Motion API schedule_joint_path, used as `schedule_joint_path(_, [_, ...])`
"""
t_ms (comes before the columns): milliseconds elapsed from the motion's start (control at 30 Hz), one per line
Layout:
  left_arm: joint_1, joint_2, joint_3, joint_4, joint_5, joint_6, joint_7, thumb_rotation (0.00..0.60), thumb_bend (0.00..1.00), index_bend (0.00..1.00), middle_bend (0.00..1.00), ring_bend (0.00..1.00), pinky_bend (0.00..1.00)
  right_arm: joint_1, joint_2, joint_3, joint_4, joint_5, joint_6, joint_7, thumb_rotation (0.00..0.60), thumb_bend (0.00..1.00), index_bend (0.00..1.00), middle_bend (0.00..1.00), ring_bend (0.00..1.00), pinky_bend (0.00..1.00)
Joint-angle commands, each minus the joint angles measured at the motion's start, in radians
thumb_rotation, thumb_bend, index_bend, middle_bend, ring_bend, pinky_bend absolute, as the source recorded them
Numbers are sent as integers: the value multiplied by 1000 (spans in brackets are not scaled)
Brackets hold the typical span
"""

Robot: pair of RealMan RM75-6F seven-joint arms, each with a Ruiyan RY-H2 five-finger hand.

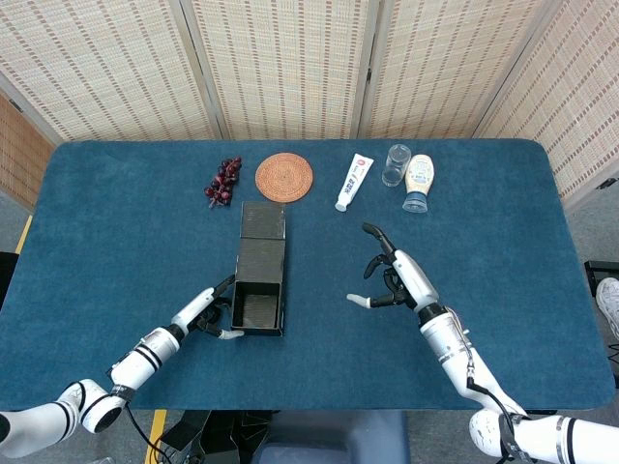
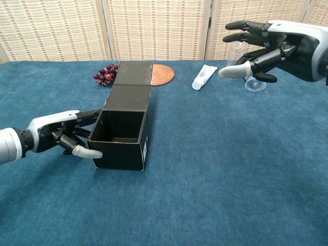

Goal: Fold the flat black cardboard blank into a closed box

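Black box (image 1: 259, 288) sits mid desk (image 1: 503, 193), walls up, top open, lid flap flat behind. Left hand (image 2: 60, 135) touches box's left wall, grasping nothing. Right hand (image 1: 395, 275) released, fingers spread, well apart. Step: steadying box. Next move, likely: swing lid flap over.

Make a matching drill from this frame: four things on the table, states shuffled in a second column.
Things:
1. box
2. left hand
3. right hand
4. woven mat

States:
A. raised above the table, holding nothing
B. round, lying flat near the far edge beside the grapes
C. open end toward the robot, lid flap flat on the far side
D. fingers against the box's side wall

Pairs: 1-C, 2-D, 3-A, 4-B
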Motion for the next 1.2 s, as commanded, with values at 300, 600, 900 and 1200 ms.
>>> schedule_joint_path(300, [14, -36, -4, 51, 1, 31, -50, 600, 166, 176, 169, 590, 868, 34, -25, 37, 21, 157, -113, 87, 600, 87, 0, 146, 192, 427])
schedule_joint_path(600, [29, -26, 11, 54, 30, 83, -84, 600, 166, 195, 190, 591, 868, 124, -83, 132, 146, 288, -425, 323, 600, 67, 0, 18, 34, 230])
schedule_joint_path(900, [35, 6, 21, -1, 59, 136, -84, 600, 166, 195, 190, 592, 868, 213, -224, 225, 339, 289, -637, 449, 600, 1, 0, 0, 0, 192])
schedule_joint_path(1200, [33, 15, 24, -32, 55, 134, -75, 600, 166, 195, 191, 591, 868, 227, -366, 319, 461, 178, -676, 493, 600, 0, 0, 0, 0, 157])
